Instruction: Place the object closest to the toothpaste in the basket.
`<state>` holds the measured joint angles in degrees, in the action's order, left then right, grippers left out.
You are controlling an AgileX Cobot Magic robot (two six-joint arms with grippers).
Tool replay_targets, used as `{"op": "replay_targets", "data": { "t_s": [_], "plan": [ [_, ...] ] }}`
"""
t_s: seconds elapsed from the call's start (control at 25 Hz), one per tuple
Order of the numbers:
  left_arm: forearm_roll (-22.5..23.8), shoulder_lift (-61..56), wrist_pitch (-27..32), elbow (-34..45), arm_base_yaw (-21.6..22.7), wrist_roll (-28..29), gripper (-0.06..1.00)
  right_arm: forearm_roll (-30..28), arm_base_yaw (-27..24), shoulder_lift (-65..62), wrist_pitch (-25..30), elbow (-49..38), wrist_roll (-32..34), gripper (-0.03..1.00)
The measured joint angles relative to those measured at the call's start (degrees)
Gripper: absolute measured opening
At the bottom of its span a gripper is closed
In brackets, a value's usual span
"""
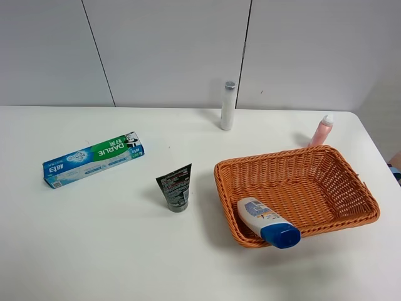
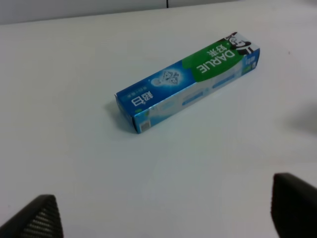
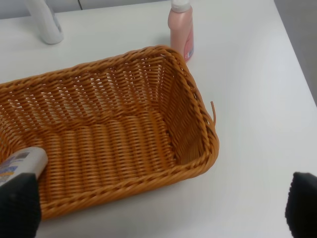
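Observation:
The toothpaste box (image 1: 94,159), blue and green, lies on the left of the white table. It also shows in the left wrist view (image 2: 188,82). A black tube (image 1: 175,188) lies nearest to it, between it and the wicker basket (image 1: 351,172). A white bottle with a blue cap (image 1: 268,222) rests in the basket's front left corner, its cap over the rim. It shows at the edge of the right wrist view (image 3: 20,163). My left gripper (image 2: 163,218) is open and empty, short of the toothpaste box. My right gripper (image 3: 158,208) is open over the basket's (image 3: 198,109) near side. Neither gripper shows in the exterior high view.
A white cylinder bottle (image 1: 227,105) stands at the back middle, also in the right wrist view (image 3: 47,22). A pink bottle (image 1: 322,130) stands just behind the basket's far right corner, also in the right wrist view (image 3: 181,29). The table's right edge runs close to the basket.

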<state>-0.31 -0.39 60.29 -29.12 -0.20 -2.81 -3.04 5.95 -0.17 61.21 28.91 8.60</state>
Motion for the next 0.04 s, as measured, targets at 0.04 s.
{"op": "replay_targets", "data": {
  "t_s": [0.04],
  "plan": [
    [0.0, 0.0, 0.0, 0.0, 0.0, 0.0, 0.84, 0.0, 0.0, 0.0, 0.0, 0.0, 0.0, 0.99]
  ]
}}
